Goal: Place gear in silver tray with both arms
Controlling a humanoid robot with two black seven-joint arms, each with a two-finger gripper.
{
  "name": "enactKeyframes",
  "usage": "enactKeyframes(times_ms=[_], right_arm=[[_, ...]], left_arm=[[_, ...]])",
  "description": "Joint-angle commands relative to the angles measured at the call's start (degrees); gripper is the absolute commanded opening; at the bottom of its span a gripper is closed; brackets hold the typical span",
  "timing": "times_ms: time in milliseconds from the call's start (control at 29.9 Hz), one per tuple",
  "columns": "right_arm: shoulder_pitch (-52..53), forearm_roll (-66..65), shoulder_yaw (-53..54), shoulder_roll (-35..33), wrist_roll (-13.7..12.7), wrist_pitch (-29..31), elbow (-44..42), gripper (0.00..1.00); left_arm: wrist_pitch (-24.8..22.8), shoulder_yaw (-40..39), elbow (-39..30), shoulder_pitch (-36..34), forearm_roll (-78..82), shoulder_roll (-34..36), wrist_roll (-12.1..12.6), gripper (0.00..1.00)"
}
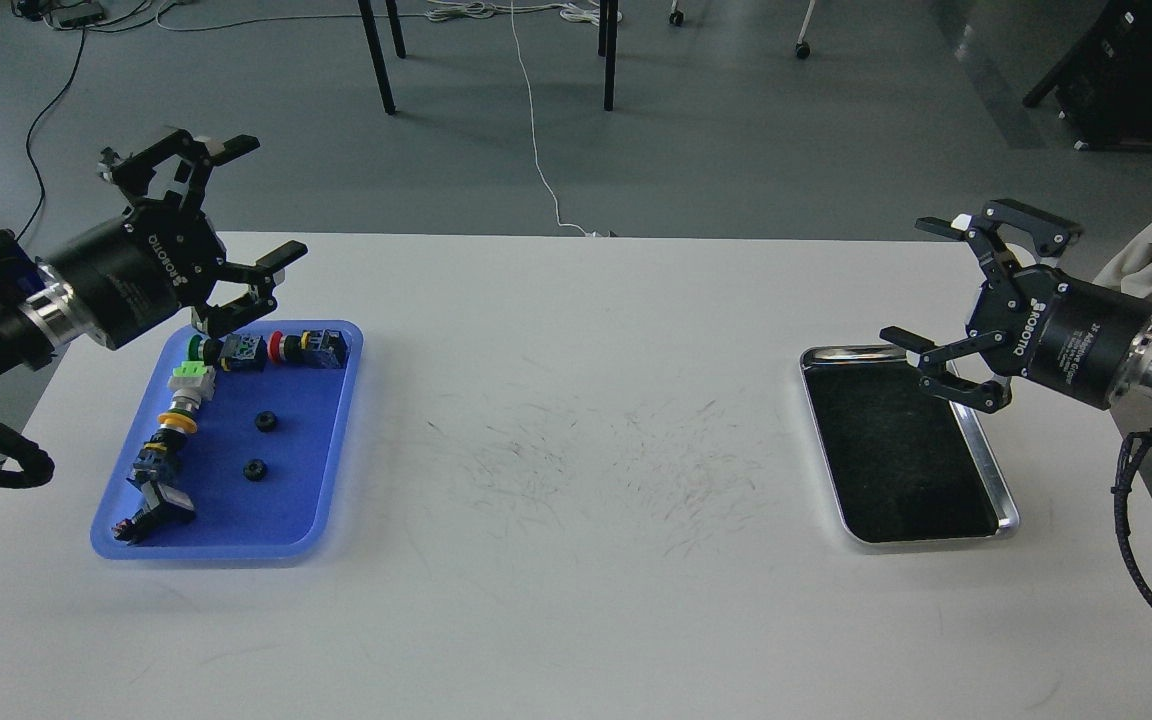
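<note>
Reaching comes next, judging by layout | left gripper (221, 215) spread, empty | gears (265, 421) below and just inboard of it, in blue tray (336, 440) | right gripper (966, 300) spread over silver tray (986, 455) | you start left.

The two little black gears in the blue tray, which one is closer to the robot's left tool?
The upper gear, farther from the camera. It lies nearer the left tool than the lower gear, which sits closer to the blue tray's front edge.
</note>
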Motion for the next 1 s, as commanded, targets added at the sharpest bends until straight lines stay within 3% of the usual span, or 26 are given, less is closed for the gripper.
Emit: enactKeyframes(times_ms=[0, 100, 601, 802, 969], right_arm=[[0.25, -0.10, -0.03, 1.64, -0.02, 1.71, -0.49, 0.99], [0.43, -0.45, -0.12, 1.90, -0.02, 5.28, -2.51, 0.99], [0.69, -5.55, 1.71, 4.27, -0.10, 5.28, -6.65, 0.99], [-1.06, -5.55, 5.23, 8.49, 0.16, 5.28, -7.87, 0.99], [-3.35, -5.55, 11.03, 13.23, 4.20, 5.28, -11.74, 0.99]], left_arm=[[-2.08, -0.04, -0.03, 0.04, 0.02, -0.44, -0.23, 0.98], [-2.08, -0.12, 0.58, -0.05, -0.16, -0.35, -0.32, 0.98], [-2.08, -5.05, 5.67, -0.22, -0.42, -1.58, -0.58, 0.98], [-2.08, -5.22, 6.38, 0.57, -0.42, -4.03, -1.11, 0.98], [-2.08, -5.05, 6.73, 1.27, 0.46, -4.83, -3.66, 0.98]])
